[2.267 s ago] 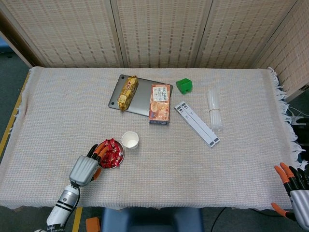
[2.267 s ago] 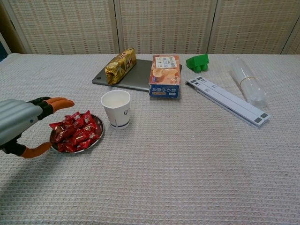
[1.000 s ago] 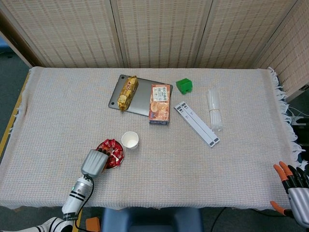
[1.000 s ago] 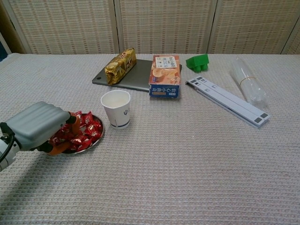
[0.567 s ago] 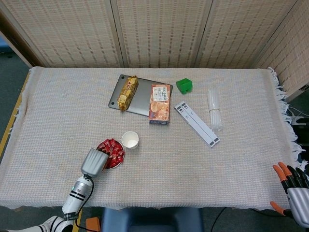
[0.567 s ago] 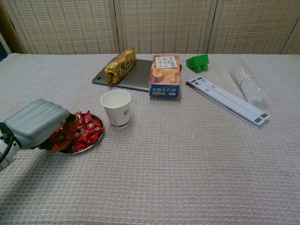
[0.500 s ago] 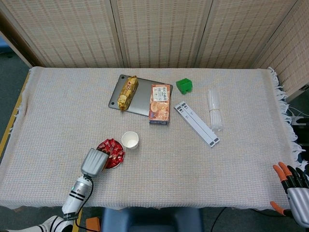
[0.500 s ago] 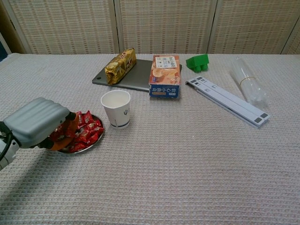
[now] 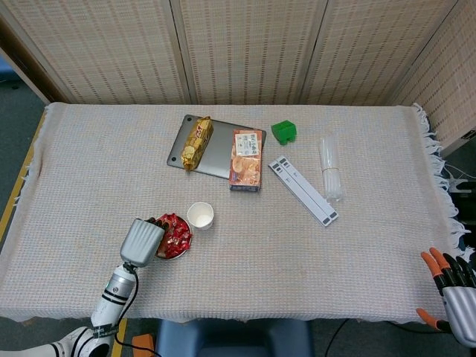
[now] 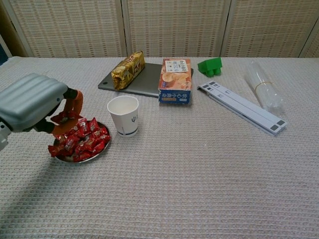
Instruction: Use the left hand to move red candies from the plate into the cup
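Several glossy red candies (image 10: 79,142) heaped below left hand (image 10: 37,102), fingers (image 10: 70,112) seemingly pinching one.

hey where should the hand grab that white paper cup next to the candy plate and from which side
Probably around the side wall of the white paper cup, just below the rim. It stands upright, mouth open. Coming from the right looks easiest, since the round metal plate of red candies and the left hand crowd its left.

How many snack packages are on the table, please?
2. A gold bag lies on the grey laptop; an orange box stands at the laptop's right edge. None seems hidden.
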### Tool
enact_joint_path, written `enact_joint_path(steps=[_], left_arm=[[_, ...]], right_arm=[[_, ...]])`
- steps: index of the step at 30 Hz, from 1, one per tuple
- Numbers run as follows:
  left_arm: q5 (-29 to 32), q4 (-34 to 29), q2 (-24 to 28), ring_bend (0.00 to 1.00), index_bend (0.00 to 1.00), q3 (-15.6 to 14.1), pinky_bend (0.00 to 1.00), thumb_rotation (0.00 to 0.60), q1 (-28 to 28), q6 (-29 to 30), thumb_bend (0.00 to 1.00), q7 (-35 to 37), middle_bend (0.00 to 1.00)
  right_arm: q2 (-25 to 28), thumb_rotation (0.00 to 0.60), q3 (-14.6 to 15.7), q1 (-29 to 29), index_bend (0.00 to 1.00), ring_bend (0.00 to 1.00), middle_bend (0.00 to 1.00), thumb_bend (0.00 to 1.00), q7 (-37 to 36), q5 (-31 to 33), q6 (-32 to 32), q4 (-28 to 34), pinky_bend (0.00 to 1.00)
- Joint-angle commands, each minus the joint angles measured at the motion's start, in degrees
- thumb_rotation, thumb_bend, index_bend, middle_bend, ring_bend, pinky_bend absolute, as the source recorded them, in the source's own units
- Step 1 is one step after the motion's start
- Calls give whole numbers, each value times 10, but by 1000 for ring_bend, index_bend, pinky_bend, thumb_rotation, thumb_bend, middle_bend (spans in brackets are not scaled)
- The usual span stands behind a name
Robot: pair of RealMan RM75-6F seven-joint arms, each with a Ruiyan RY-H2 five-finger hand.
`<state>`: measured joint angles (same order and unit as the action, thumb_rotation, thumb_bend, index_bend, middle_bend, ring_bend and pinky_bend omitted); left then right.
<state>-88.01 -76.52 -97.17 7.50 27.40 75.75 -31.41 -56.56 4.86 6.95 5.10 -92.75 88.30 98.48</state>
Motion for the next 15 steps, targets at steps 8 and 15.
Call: enact_joint_path(steps=[8, 15], left_arm=[[10, -13, -32, 696, 731, 46, 1000, 600, 63, -27, 608, -52, 736], [1, 29, -79, 696, 729, 53, 1000, 600, 99, -31, 610, -81, 734]], right_arm=[[4, 600, -6, -3, 0, 0, 0, 44, -9, 16, -5, 2, 0], [7, 600, -7, -2, 0, 0, 0, 44, -15, 18, -3, 1, 0]])
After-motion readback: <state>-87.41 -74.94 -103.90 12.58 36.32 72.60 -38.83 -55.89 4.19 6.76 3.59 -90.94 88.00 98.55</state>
